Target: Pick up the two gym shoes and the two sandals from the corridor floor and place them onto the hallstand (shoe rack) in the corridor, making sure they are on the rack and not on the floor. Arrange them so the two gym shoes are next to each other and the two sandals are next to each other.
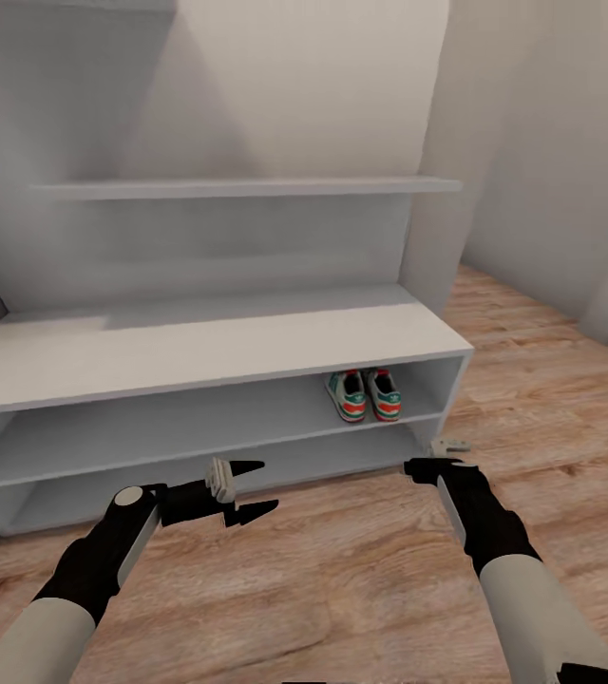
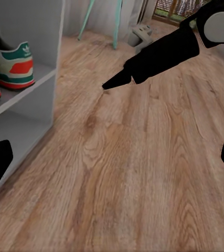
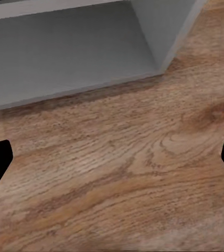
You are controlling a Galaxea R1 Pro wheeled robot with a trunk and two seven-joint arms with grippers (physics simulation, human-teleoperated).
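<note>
the two off-white lace-up gym shoes with green side stripes and red-orange heel patches stand side by side, touching or nearly so, on the upper open shelf row of the pale grey hallstand, close to its right end wall. their heels face out toward the room and their long axes run straight back into the shelf. in the left wrist view the same pair shows heel-first at the shelf's front edge. most of that shelf row to the left of the shoes lies free, and so does the row beneath.

the left gripper hangs just over the light brown wood-plank corridor floor before the lower shelf, its black fingers spread apart and holding nothing. the right gripper hovers near the hallstand's lower right corner, fingers likewise apart and empty. open floor stretches to the right of the unit.
</note>
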